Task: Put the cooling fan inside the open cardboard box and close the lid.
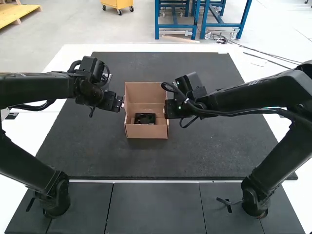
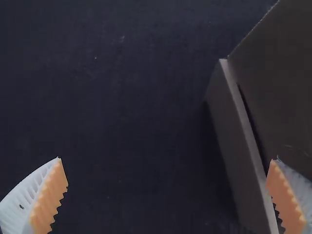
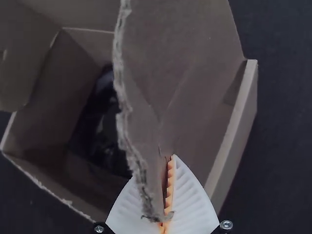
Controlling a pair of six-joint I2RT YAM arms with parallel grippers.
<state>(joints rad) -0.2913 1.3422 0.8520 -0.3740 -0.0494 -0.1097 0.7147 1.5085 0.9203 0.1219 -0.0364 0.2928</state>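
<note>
Right claw (image 3: 164, 168) on flap (image 3: 180, 73) — fan (image 3: 100, 129) inside

A workshop or industrial lab: bare concrete floor (image 1: 73, 24), blue steel frames (image 1: 195, 17), a yellow cart (image 1: 117, 5) on castors, a wooden pallet (image 1: 14, 12) and loose cables (image 1: 263, 54). Two robot arms (image 1: 39, 87) (image 1: 263, 95) work at a white table (image 1: 58, 56) with a black mat (image 1: 195, 146).

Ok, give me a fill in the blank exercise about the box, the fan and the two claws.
1. The cooling fan lies ___ the cardboard box.
2. The right claw is shut on a cardboard ___ of the box.
3. The left claw is ___, with one finger beside the box's outer wall.
Missing words: inside; flap; open.
</note>
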